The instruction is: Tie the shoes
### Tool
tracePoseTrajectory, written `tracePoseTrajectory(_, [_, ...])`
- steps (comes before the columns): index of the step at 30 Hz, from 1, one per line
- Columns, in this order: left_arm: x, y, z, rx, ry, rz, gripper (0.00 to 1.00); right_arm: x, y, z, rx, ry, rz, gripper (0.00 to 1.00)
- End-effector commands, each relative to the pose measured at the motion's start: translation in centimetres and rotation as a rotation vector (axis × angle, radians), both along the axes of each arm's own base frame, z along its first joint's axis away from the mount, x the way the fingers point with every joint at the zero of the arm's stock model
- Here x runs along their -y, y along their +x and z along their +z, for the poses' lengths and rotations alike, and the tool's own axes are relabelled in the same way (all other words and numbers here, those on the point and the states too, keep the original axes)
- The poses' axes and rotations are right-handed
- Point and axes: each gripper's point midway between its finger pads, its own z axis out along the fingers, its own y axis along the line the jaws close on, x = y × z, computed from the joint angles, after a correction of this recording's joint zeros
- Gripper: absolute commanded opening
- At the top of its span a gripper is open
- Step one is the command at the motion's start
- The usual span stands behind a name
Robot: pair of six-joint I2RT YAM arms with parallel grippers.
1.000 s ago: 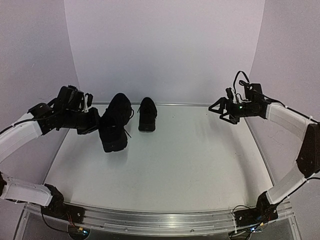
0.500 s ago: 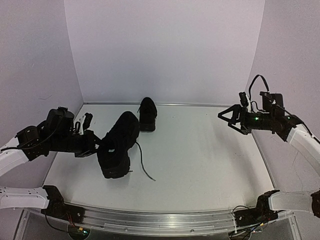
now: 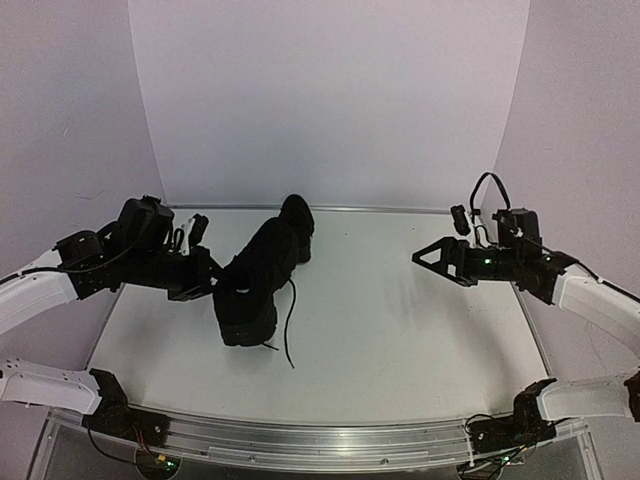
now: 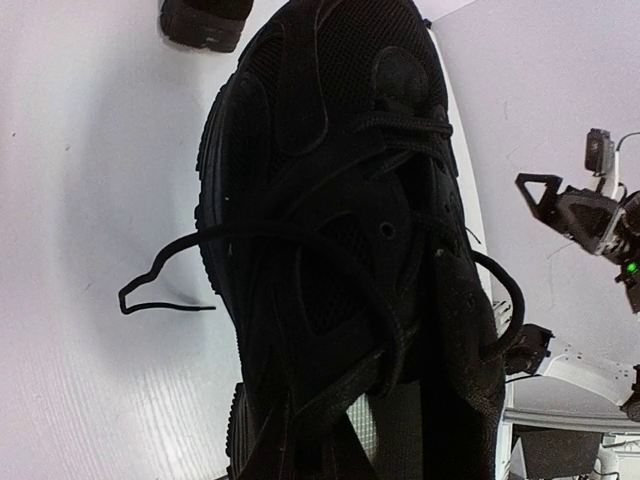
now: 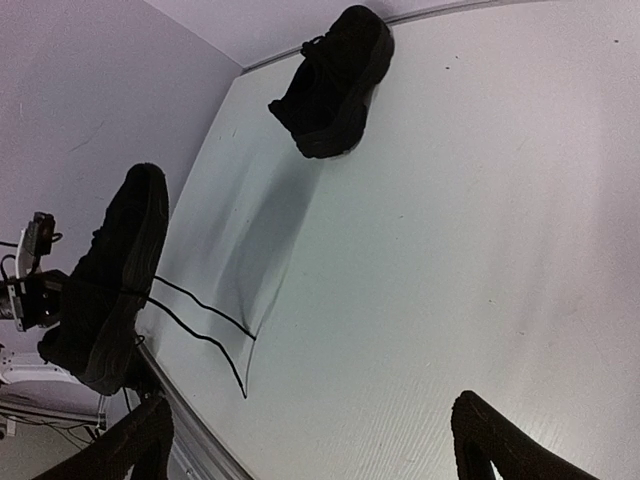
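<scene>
Shoe [image 4: 340, 250] filling left wrist view: matt black, mesh cloth w/ smoother suede-like panels, no shine. Lace [image 3: 287, 335]: thin black cord, matt. Table [image 3: 400, 330]: white, smooth, faint sheen. Rail [image 3: 320, 440] along bottom edge: brushed metal. Arm shells [image 3: 35, 290]: white smooth plastic, slightly glossy.

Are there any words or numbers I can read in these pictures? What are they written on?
No words, numbers or signs can be read anywhere.
Pale label inside the held shoe: dim and half hidden, with nothing readable on it.
Far shoe: all black, and no brand name shows.
</scene>
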Motion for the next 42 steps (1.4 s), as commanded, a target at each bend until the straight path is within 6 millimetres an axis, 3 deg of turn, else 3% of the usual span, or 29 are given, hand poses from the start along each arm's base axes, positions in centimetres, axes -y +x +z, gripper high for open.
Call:
tracePoseTrajectory(1, [3.0,2.2,8.6,0.174,-0.219,-0.017,0.0,-3.0,1.8,2.0,0.182,0.085,-0.02,0.87])
tracePoseTrajectory(8, [4.0,3.8,10.7,0.198,-0.271,0.018,0.0,-11.3,1.0,-1.2,0.202,0.057,0.097,0.86])
tracePoseTrajectory(12, [4.5,4.1,11.8,0.201,-0.31,0.021,0.0,-14.9,0.9,-2.1,0.272,0.047,0.159,0.86])
tracePoseTrajectory(16, [4.3,4.1,12.8,0.211,-0.328,0.03,0.0,-17.6,0.8,-2.1,0.36,0.044,0.214,0.86])
tracePoseTrajectory(22, [3.8,3.6,14.3,0.227,-0.334,0.031,0.0,-21.2,0.9,-4.3,0.405,-0.018,0.283,0.84])
tracePoseTrajectory(29, [2.6,2.8,15.4,0.239,-0.345,0.049,0.0,-22.6,2.3,-6.3,0.43,-0.076,0.284,0.76])
tracePoseTrajectory(35, [0.8,2.2,16.1,0.258,-0.332,0.093,0.0,-25.4,1.7,-7.3,0.41,-0.051,0.347,0.46])
tracePoseTrajectory(40, [-0.8,1.6,16.3,0.268,-0.327,0.136,0.0,-27.6,0.8,-8.0,0.389,-0.036,0.38,0.04])
tracePoseTrajectory(42, [-1.9,1.4,16.4,0.277,-0.31,0.164,0.0,-28.5,0.5,-7.8,0.377,-0.02,0.39,0.0])
